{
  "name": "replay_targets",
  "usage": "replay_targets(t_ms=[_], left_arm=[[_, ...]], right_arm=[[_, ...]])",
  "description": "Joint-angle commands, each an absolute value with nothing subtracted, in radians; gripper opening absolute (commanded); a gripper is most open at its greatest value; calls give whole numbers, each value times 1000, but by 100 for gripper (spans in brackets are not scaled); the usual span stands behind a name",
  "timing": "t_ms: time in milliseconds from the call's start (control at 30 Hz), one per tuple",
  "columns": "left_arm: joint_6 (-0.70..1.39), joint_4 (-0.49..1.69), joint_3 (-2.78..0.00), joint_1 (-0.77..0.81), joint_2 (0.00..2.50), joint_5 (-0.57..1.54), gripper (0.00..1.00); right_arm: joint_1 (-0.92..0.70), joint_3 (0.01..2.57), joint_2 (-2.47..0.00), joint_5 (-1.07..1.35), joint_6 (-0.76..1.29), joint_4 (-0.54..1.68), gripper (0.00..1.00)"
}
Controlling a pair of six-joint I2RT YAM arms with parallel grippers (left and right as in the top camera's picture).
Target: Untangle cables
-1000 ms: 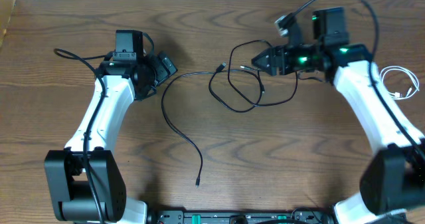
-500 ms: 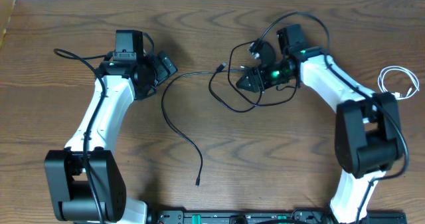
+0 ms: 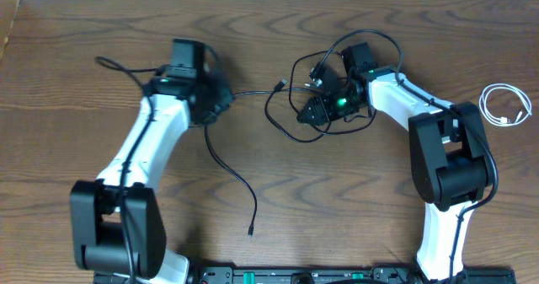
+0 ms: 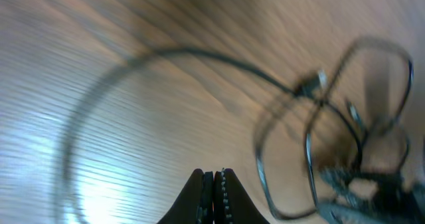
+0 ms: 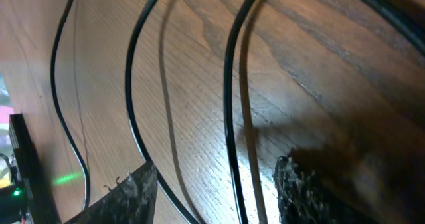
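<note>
Several black cables [image 3: 286,132] lie tangled in loops at the table's middle right. One long black cable [image 3: 226,168] curves left out of the tangle, then down to a plug near the front edge. A short white cable [image 3: 504,107] lies coiled at the far right. My left gripper [image 3: 217,100] [image 4: 214,177] is shut with nothing between its jaws, beside the long cable's upper bend [image 4: 166,54]. Down in the tangle, my right gripper [image 3: 308,110] [image 5: 219,197] is open, and a black strand [image 5: 231,111] runs between its fingers [image 5: 126,197].
The arms' own thicker black wires arch over each wrist [image 3: 370,40]. The wooden table [image 3: 337,217] meets a white strip at the back edge. A black rail [image 3: 295,275] runs along the front.
The left gripper has gone from open to shut, and the left arm has shifted right toward the long cable. The right gripper has moved left and lower into the tangle.
</note>
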State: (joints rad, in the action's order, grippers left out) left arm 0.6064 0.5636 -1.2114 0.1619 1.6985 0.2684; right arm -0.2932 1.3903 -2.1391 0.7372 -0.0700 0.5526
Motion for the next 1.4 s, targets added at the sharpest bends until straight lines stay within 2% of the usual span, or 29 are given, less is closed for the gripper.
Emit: replay_targets(t_ms=[0,67,233,467,733,900,1367], left_arm=[[612,533,-1198,240,1748,307,8],[627,493,-1198,273,1778,324,8],[632,365,-1198,293,1861,552,9],[664,340,-1198,294,1951,593,15],[664,226,-1198,294,2059,709,15],[664,195,-1198,294,2107,751,15],[663,173,-1198,327,2110,741,15]], right_arm=[[-303,1392,-2151,739,-83,568,53],[-303,1392,-2153,740,-83,593,56],[-296,1391,-2181,769,-83,630,63],[-279,1392,-2286,941,-69,617,63],[-214,1392,-2357,1053,-38,609,57],[-212,1392,-2363,1055,-38,601,46],[-227,1392,-2363,1053,-19,589,49]])
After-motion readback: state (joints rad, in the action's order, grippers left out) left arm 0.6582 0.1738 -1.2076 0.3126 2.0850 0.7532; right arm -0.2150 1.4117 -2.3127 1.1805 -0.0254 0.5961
